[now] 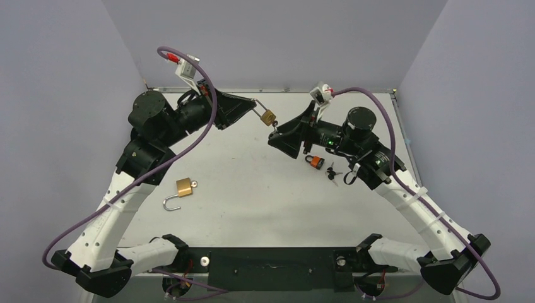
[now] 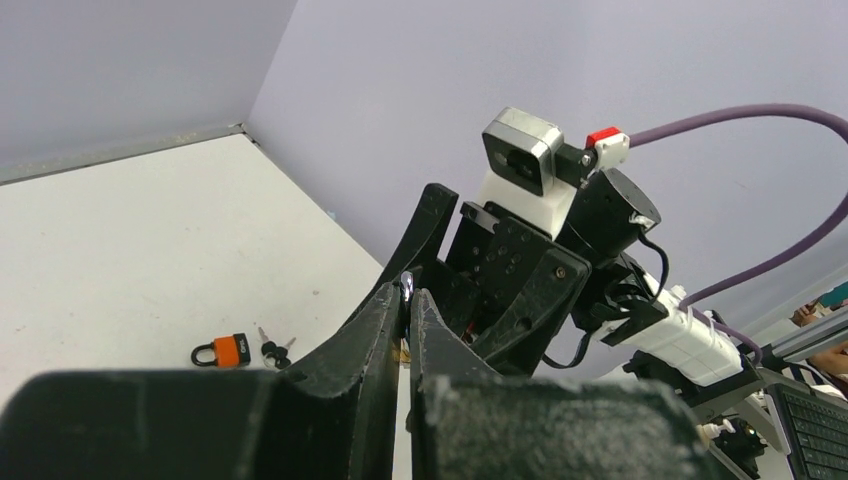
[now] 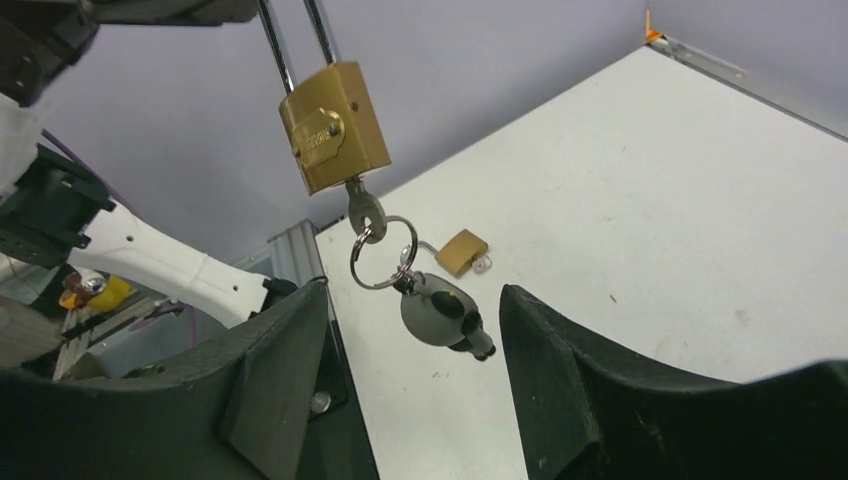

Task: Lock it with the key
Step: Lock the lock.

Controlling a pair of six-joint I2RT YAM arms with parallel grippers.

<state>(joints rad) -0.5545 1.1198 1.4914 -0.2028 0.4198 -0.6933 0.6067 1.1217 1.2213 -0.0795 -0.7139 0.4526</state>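
Two hands at work: my left hand [image 1: 254, 107] clamps the shackle [image 3: 281, 52] of a brass padlock [image 3: 333, 125] held above the surface [image 1: 252, 189], a key [image 3: 364, 212] stuck in its underside with a ring [image 3: 383, 255] dangling, and my right hand [image 3: 410, 300] is spread open just by that ring.

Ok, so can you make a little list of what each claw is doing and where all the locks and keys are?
left claw: shut on the loop of a brass padlock, holding it up in the air
key: stuck in the bottom of that padlock, with a ring and a second key hanging from it
right claw: open, right by the hanging keys, not gripping
spare padlock: lying on the table, loop open
orange padlock: on the table, small keys beside it
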